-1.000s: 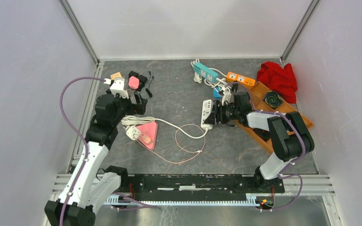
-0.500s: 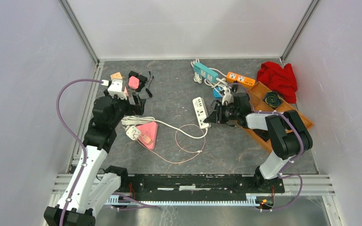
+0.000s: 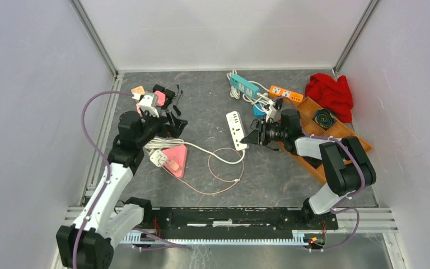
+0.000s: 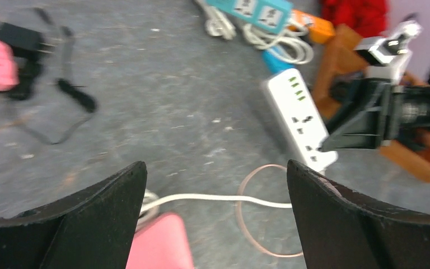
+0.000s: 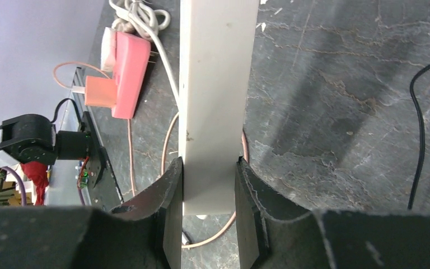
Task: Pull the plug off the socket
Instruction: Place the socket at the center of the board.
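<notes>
Right tool [image 5: 208, 174] clenched on the white strip [image 5: 215, 84] held up off the bench [image 3: 201, 109]; left tool [image 4: 215, 168] spread wide, empty, near the plug [image 3: 158, 157] touching the pink socket [image 3: 177, 157]

**White strip held near mid-table, pink socket to its left**

I see the white power strip [image 3: 235, 130] face up just right of the table's centre, its length running from the far edge toward the near one. Its near end is clamped between the fingers of the right gripper [image 5: 209, 165]. Its white cord [image 3: 213, 154] curves left to a coil beside the pink triangular socket [image 3: 176, 157], left of centre. A white plug [image 3: 158, 157] sits on that socket's face.
</notes>
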You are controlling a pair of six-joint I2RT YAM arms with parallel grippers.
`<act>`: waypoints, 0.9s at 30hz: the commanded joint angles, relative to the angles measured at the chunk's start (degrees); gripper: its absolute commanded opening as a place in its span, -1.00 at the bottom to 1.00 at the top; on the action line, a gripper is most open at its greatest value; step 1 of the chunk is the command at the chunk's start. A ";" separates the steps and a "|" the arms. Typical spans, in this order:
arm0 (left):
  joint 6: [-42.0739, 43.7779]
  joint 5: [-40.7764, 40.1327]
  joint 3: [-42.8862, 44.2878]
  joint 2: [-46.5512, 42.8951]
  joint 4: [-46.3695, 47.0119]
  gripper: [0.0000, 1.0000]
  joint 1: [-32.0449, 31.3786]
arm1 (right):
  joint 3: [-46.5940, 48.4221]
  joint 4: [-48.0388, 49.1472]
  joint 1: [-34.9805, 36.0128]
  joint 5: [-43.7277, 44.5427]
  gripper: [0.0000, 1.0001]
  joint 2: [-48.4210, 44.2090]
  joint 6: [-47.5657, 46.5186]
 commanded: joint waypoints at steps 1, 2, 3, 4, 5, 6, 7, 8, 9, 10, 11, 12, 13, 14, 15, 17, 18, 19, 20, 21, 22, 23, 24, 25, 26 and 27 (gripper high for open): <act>-18.01 15.32 -1.50 4.10 13.79 0.99 -0.15 | -0.25 6.05 -0.91 -4.58 -1.00 -3.79 2.67; -22.46 16.69 -2.50 5.14 16.55 0.99 -0.63 | -0.48 6.70 -1.05 -4.96 -1.00 -4.33 3.18; -25.63 16.65 -3.37 5.99 18.47 0.99 -1.83 | -0.54 7.36 -1.20 -5.45 -1.00 -4.95 3.74; -27.47 15.23 -3.92 6.63 19.73 0.99 -3.84 | -0.60 7.70 -1.24 -5.80 -1.00 -5.56 4.11; -27.99 12.63 -4.17 7.11 20.32 0.99 -7.11 | -0.63 8.04 -1.25 -6.09 -1.00 -6.22 4.34; -27.83 9.16 -4.00 7.56 20.25 0.99 -10.81 | -0.71 8.27 -1.27 -6.15 -1.00 -6.87 4.53; -27.39 5.10 -3.61 8.08 19.85 0.99 -14.47 | -1.07 8.76 -1.27 -6.15 -1.00 -7.38 4.80; -27.55 1.35 -3.24 8.57 19.65 0.99 -17.87 | -1.31 9.38 -1.25 -6.19 -1.00 -7.69 5.30; -29.01 -3.01 -3.07 9.17 19.73 0.99 -20.42 | -1.46 9.52 -1.26 -6.32 -1.00 -7.84 5.42; -30.10 -6.83 -3.29 9.75 20.38 0.99 -22.62 | -1.51 9.60 -1.31 -6.47 -1.00 -7.93 5.54; -32.11 -10.17 -3.82 10.64 21.64 0.99 -24.45 | -1.58 9.65 -1.29 -6.63 -1.00 -7.95 5.65; -33.66 -13.68 -4.17 11.16 22.71 0.99 -26.02 | -1.58 9.73 -1.31 -6.68 -1.00 -7.95 5.72; -34.70 -16.08 -4.44 12.23 23.83 0.99 -27.40 | -1.71 9.85 -1.30 -6.68 -1.00 -8.03 5.88; -35.73 -19.14 -4.09 14.00 24.72 0.99 -29.16 | -1.85 9.99 -1.22 -6.68 -1.00 -8.08 5.98; -36.77 -20.46 -3.64 14.92 24.83 0.99 -29.97 | -1.90 10.00 -1.22 -6.68 -1.00 -8.08 5.94; -37.64 -24.04 -1.21 18.85 24.83 0.99 -32.62 | -1.95 10.00 -1.15 -6.76 -1.00 -8.13 5.98; -37.95 -25.66 0.05 20.43 24.74 0.99 -33.66 | -1.95 10.09 -1.11 -6.76 -1.00 -8.15 5.95; -38.37 -27.50 1.32 22.05 24.47 0.99 -34.61 | -2.02 10.09 -1.06 -6.85 -1.00 -8.20 5.97; -38.88 -29.37 2.52 23.53 23.92 0.99 -35.32 | -2.03 10.09 -1.04 -6.85 -1.00 -8.34 5.95; -39.59 -30.96 3.96 25.01 23.13 0.99 -35.89 | -2.03 10.09 -1.02 -6.85 -1.00 -8.37 5.79; -40.26 -32.22 5.32 26.44 22.47 0.99 -36.24 | -2.11 10.09 -0.93 -6.79 -1.00 -8.41 5.70; -40.75 -32.88 6.50 27.80 22.10 0.99 -36.57 | -2.12 10.09 -0.84 -6.77 -1.00 -8.43 5.59; -41.02 -33.18 7.65 29.16 21.93 0.99 -36.83 | -2.11 10.09 -0.77 -6.83 -1.00 -8.45 5.59; -41.41 -33.60 8.68 30.30 21.80 0.99 -37.13 | -2.06 10.01 -0.67 -6.81 -1.00 -8.45 5.44; -41.71 -34.29 9.83 31.47 21.55 0.99 -37.54 | -2.04 9.85 -0.59 -6.77 -1.00 -8.45 5.16; -41.81 -35.11 10.93 33.00 21.18 0.99 -37.91 | -1.95 9.55 -0.54 -6.68 -1.00 -8.55 4.80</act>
